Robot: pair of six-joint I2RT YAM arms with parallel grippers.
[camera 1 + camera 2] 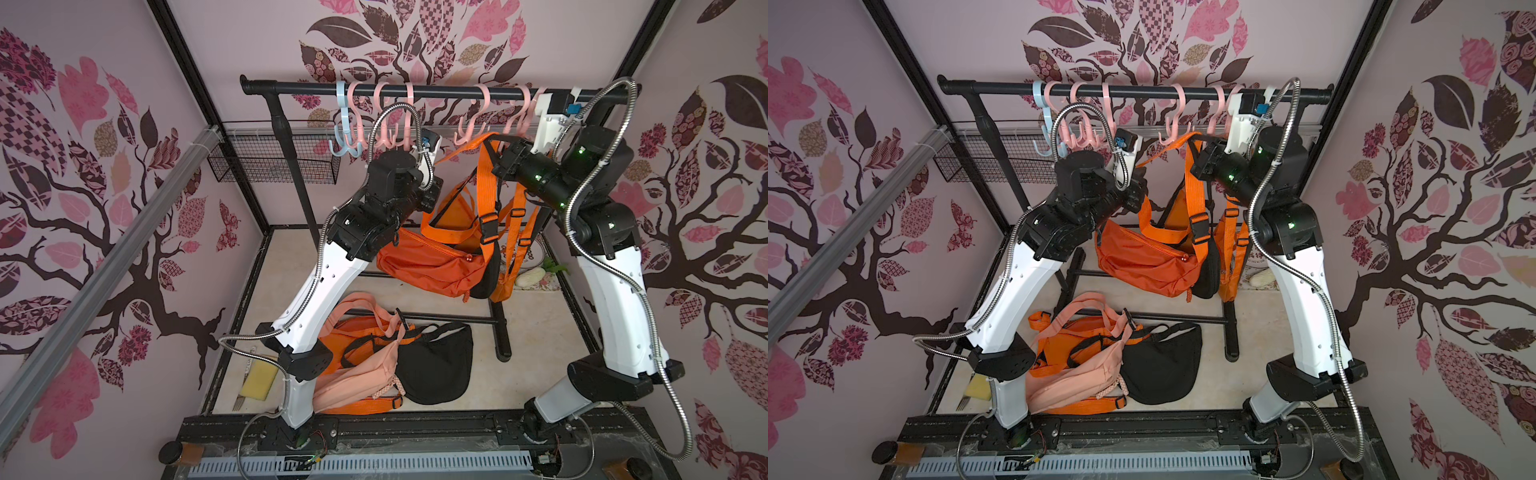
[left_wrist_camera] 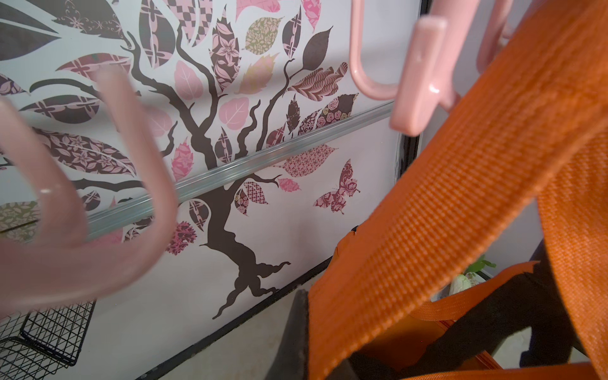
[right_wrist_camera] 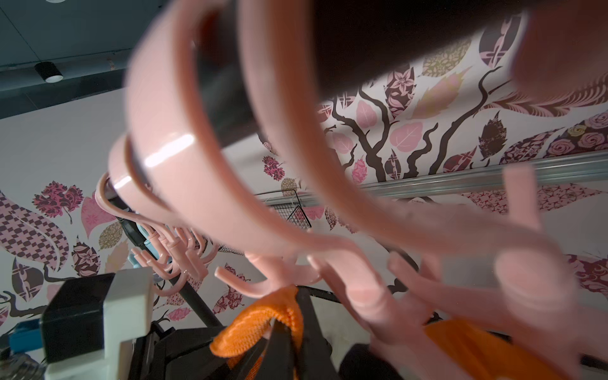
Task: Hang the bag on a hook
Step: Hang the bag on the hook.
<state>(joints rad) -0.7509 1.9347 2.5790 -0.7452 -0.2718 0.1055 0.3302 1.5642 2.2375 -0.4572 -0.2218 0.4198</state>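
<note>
The step in hand looks like getting the orange strap (image 1: 459, 150) over a prong of the pink hook (image 1: 468, 134). Best guess at doing it well: hold the webbing between the two arms taut and flat; lift it just above the prong tip; carry it past the tip toward the black rail (image 1: 374, 88); only then lower it. Letting go early would be risky, since the bag's weight could drag a half-seated strap straight off. The hooks look like they hang loose on the rail, so a slow approach should avoid knocking the prong aside.

The left gripper (image 1: 433, 195) is clamped on the strap at the lower end of that taut stretch; the right gripper (image 3: 283, 317) is pinched tight on a fold of the same webbing, right up under the hook's prongs. In the right wrist view that fold sits just below a prong; whether it touches can't be told. In the left wrist view the strap runs just beside a prong tip, not yet over it.

The orange sling bag (image 1: 432, 262) dangles below and between the two grippers, in front of the rack; it looks to be off the floor, hanging only by the strap both are holding.
</note>
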